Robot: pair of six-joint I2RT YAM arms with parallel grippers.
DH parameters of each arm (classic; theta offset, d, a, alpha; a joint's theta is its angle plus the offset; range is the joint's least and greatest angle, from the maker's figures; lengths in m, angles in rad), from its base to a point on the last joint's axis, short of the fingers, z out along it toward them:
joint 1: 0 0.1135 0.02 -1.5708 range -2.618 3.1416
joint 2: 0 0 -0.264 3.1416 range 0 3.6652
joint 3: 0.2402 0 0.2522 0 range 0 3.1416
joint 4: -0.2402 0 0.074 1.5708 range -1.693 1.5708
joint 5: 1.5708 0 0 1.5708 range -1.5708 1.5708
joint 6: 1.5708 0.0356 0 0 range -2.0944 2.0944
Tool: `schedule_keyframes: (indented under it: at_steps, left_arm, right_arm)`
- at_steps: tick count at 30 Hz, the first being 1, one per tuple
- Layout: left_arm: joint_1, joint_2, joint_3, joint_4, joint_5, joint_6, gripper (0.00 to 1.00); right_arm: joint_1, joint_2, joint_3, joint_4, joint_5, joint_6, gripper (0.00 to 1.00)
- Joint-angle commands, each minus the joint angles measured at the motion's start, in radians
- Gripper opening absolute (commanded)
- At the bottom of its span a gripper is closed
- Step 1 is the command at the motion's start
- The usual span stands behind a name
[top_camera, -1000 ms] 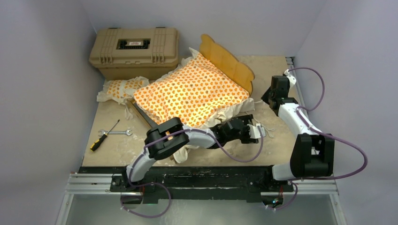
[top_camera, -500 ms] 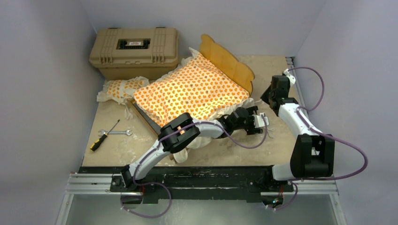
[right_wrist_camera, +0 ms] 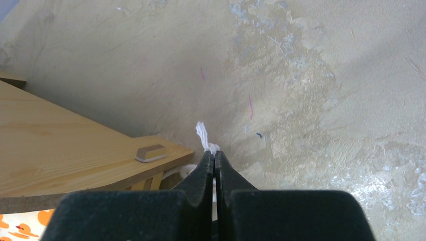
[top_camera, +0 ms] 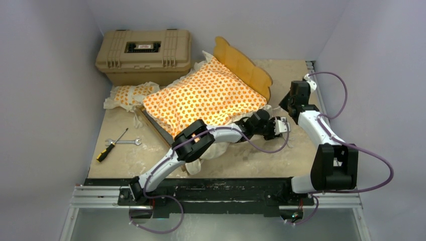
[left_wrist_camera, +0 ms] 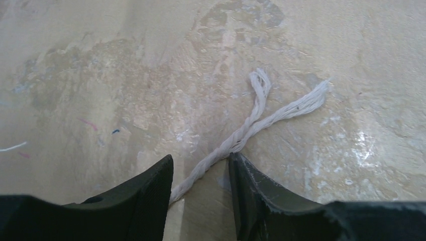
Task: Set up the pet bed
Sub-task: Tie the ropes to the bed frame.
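On the bench [top_camera: 296, 156], the mattress [top_camera: 206, 95] lies on the bed frame [top_camera: 243, 65] with the pillow [top_camera: 130, 94] off its left side, and near its right corner the left pincer [left_wrist_camera: 201, 168] straddles a white cord [left_wrist_camera: 261, 118], jaws half apart, while the right pincer [right_wrist_camera: 214, 156] is clamped shut on a white tuft [right_wrist_camera: 203, 133].

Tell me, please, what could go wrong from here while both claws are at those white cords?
1. The left claw straddles a thin white cord lying flat on the table; closing could pinch only loose strands or miss it.
2. The right claw, shut, holds just a frayed cord tip beside the wooden frame; a pull may slip it free.
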Motion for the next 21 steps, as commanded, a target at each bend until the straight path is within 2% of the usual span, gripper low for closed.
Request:
schedule_keyframes:
  at_steps: [1, 5, 7, 8, 16, 21]
  left_arm:
    - [-0.021, 0.027, 0.026, -0.256, 0.079, -0.009, 0.42]
    - [-0.032, 0.033, 0.023, -0.309, 0.076, -0.034, 0.22]
    - [-0.034, 0.029, 0.016, -0.323, 0.068, -0.038, 0.03]
    - [-0.035, 0.021, 0.009, -0.326, 0.054, -0.035, 0.0]
    - [-0.04, -0.1, -0.064, -0.285, 0.042, -0.093, 0.0]
    - [-0.051, -0.19, -0.189, -0.224, 0.061, -0.144, 0.0]
  right_arm:
    - [-0.001, -0.045, 0.036, 0.035, 0.048, 0.021, 0.0]
    - [-0.001, -0.033, 0.058, 0.043, 0.051, 0.028, 0.0]
    - [-0.001, -0.026, 0.07, 0.044, 0.05, 0.031, 0.0]
    - [-0.001, -0.024, 0.075, 0.047, 0.052, 0.032, 0.0]
    - [-0.003, 0.017, 0.199, 0.045, 0.118, 0.032, 0.0]
    - [-0.003, 0.056, 0.306, 0.046, 0.164, 0.029, 0.0]
